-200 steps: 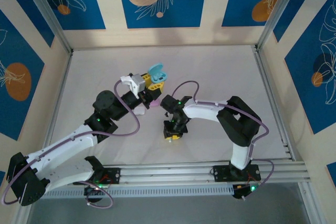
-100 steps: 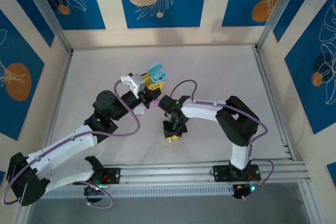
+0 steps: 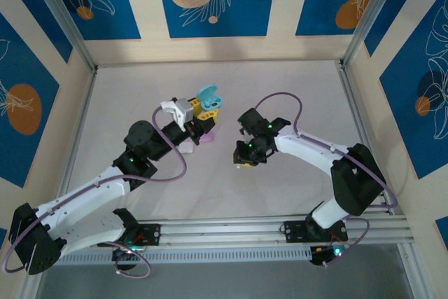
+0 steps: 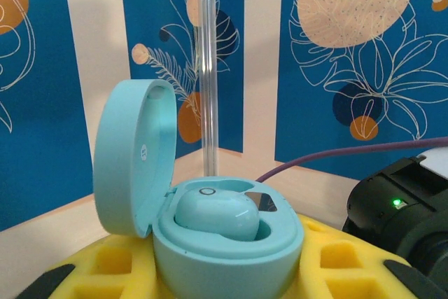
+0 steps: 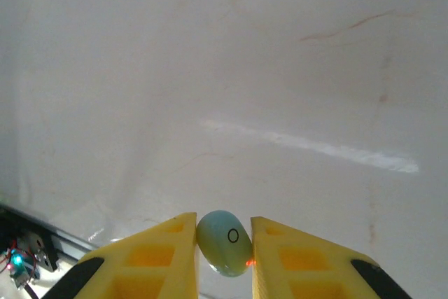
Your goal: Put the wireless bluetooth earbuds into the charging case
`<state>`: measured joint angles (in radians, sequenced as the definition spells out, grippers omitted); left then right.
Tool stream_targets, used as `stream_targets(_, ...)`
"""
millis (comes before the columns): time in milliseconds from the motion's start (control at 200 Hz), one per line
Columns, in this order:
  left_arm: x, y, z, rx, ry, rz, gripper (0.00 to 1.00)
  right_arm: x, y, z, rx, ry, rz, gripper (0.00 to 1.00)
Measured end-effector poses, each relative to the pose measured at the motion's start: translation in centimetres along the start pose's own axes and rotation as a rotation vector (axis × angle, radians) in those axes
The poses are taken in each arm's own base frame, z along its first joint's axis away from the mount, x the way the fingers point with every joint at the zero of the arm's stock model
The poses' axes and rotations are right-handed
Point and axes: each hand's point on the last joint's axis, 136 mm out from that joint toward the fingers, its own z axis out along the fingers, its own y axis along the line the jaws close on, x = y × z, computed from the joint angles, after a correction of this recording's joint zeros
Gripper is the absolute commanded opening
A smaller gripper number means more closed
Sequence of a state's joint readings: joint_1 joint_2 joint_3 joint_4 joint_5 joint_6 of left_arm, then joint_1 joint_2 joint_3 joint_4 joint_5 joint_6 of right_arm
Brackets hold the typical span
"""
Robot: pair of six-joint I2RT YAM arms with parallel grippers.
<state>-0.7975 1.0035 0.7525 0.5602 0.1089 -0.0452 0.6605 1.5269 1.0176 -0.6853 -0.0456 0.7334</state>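
Jaws of the right gripper [image 5: 224, 225] are clamped on a small light-blue egg-shaped plastic earbud [image 5: 224, 244] over the middle of the white tabletop [image 5: 280, 68]; the left gripper [image 3: 205, 110] clamps the open turquoise oval charging case [image 4: 224, 243] nearer the far edge. Pinched on smooth curves, the earbud could squirt out, or jam on the case rim. Its long axis lies roughly along the fingers [image 5: 161, 257], ringed face turned back toward the wrist.

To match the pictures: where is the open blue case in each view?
Top view: blue case above centre, open, in the left tool.
Left wrist view: case low centre, lid up at left, earbud seated inside.
Right wrist view: the right tool grips a second earbud over the table.
Shared landmark: blue patterned wall, top and left wrist views.
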Motion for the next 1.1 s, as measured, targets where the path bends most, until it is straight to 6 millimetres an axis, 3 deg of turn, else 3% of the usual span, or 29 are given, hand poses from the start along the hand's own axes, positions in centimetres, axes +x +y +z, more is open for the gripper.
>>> stream_targets(170,0.5,0.0,0.2,0.000,0.012,-0.002,0.24,-0.6,-2.7,0.8,0.016,0.010,0.081,0.23)
stream_targets(375,1.1,0.1,0.5,0.000,0.026,-0.004,0.25,-0.6,-3.9,2.4,0.037,0.050,0.108,0.23)
stream_targets(1095,1.7,0.1,0.7,0.000,0.042,-0.012,0.24,0.2,-5.1,4.6,0.042,0.107,0.115,0.24)
